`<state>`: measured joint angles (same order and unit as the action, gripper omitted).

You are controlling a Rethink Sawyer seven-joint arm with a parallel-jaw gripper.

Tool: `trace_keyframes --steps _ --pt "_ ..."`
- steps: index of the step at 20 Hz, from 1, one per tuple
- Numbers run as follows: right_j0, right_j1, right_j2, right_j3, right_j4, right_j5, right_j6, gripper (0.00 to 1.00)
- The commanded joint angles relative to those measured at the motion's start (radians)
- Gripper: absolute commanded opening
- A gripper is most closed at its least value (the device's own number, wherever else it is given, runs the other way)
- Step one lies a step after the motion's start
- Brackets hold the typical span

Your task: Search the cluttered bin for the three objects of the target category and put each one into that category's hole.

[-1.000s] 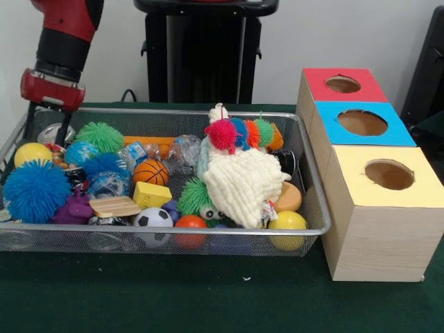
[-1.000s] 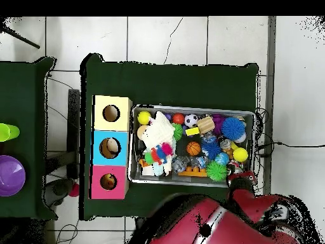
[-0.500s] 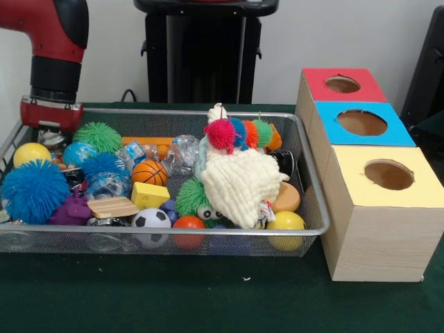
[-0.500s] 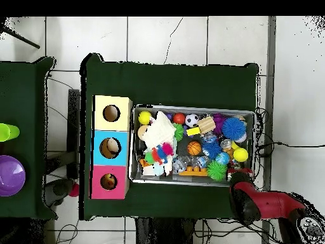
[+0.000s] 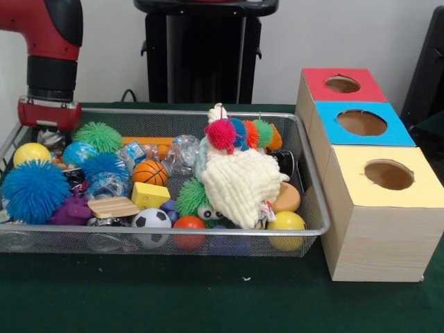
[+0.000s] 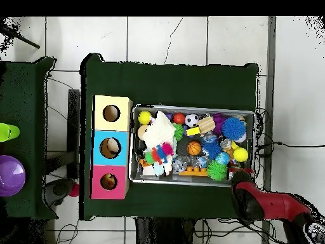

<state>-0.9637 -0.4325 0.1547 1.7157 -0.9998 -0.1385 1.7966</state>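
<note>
One wire bin (image 5: 316, 208) is present. Three holed boxes are counted: red (image 5: 361, 89), blue (image 5: 395, 133), yellow (image 5: 423, 191). Visible in the bin: two yellow balls (image 5: 31, 153), two blue spiky balls (image 5: 33, 189), one basketball (image 5: 150, 172), one football (image 5: 152, 218).

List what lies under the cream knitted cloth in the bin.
Under the cream knitted cloth, a green spiky ball and a toy with googly eyes poke out at its edge. Anything further beneath is covered.
</note>
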Motion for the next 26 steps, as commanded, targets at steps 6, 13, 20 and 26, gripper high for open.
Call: trace_keyframes --steps 6,13,20,26 --pt "-0.238 0.082 0.349 0.112 -0.012 0.234 -0.05 0.0" --pt "-0.375 0.162 0.496 0.147 0.003 0.292 -0.105 0.0" --pt "-0.5 0.242 0.609 0.186 0.049 0.349 -0.123 0.0" --pt "-0.536 0.278 0.631 0.202 0.105 0.389 -0.109 0.0"
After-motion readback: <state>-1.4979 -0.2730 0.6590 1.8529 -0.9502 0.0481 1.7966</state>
